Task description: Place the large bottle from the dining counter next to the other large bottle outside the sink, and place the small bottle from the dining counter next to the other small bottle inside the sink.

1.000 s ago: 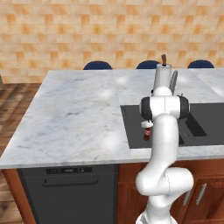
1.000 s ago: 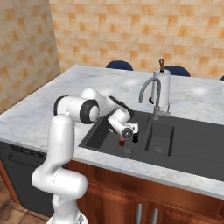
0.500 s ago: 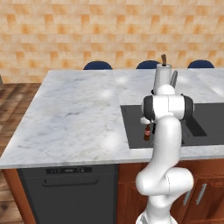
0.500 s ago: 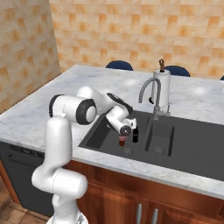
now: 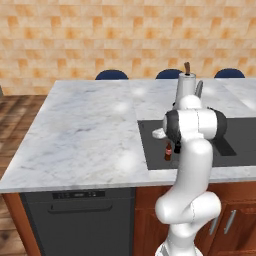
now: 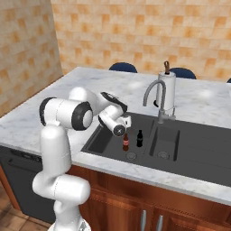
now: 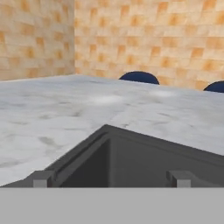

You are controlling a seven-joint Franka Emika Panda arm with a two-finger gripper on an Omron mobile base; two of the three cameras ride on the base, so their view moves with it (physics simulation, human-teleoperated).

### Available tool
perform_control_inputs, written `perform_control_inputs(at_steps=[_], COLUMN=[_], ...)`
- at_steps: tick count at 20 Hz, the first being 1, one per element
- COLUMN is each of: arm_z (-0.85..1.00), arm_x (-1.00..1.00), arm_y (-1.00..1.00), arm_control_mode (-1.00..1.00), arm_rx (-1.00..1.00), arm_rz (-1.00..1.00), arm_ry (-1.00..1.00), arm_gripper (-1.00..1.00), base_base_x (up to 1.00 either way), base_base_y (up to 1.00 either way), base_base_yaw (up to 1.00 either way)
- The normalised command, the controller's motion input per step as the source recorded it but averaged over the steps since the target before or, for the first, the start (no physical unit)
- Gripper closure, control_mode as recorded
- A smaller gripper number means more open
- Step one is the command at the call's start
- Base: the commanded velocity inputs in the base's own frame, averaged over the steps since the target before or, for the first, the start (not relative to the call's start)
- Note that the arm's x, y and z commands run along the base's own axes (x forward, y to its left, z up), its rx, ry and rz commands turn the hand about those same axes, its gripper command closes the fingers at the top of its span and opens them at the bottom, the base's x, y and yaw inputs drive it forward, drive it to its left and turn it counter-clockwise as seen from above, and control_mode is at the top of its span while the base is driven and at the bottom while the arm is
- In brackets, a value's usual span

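Two slender dark glass bottles [image 6: 132, 140] upright in matte grey rectangular sink [image 6: 189, 151]; hand [image 7: 111, 178] wide open, empty.

the white grey-veined marble counter [image 5: 85, 130] carries a dark grey sink [image 6: 189, 149] sunk into it toward the right, close to the near edge. two small bottles stand in the sink's left basin near its front wall: a red-capped bottle [image 6: 126, 142] and, just beside it, a darker bottle [image 6: 139, 138]. a tall pale paper-towel holder [image 6: 167, 90] stands on the counter behind the sink, beside the faucet [image 6: 155, 97].
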Motion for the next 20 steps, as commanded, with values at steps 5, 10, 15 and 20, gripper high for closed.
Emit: perform_control_inputs(at_steps=[5, 10, 15, 20], arm_z=[0.64, 0.59, 0.52, 0.46], arm_x=[-0.20, -0.15, -0.13, -0.12], arm_y=[0.33, 0.24, 0.19, 0.31], arm_control_mode=[-1.00, -1.00, -1.00, -1.00], arm_rx=[-0.02, -0.01, -0.04, -0.09], arm_rz=[0.01, 0.01, 0.03, 0.02], arm_ry=[-0.05, -0.01, 0.00, 0.00], arm_gripper=[-1.00, -1.00, -1.00, -1.00], base_base_x=[0.00, 0.00, 0.00, 0.00], base_base_y=[0.00, 0.00, 0.00, 0.00], base_base_yaw=[0.00, 0.00, 0.00, 0.00])
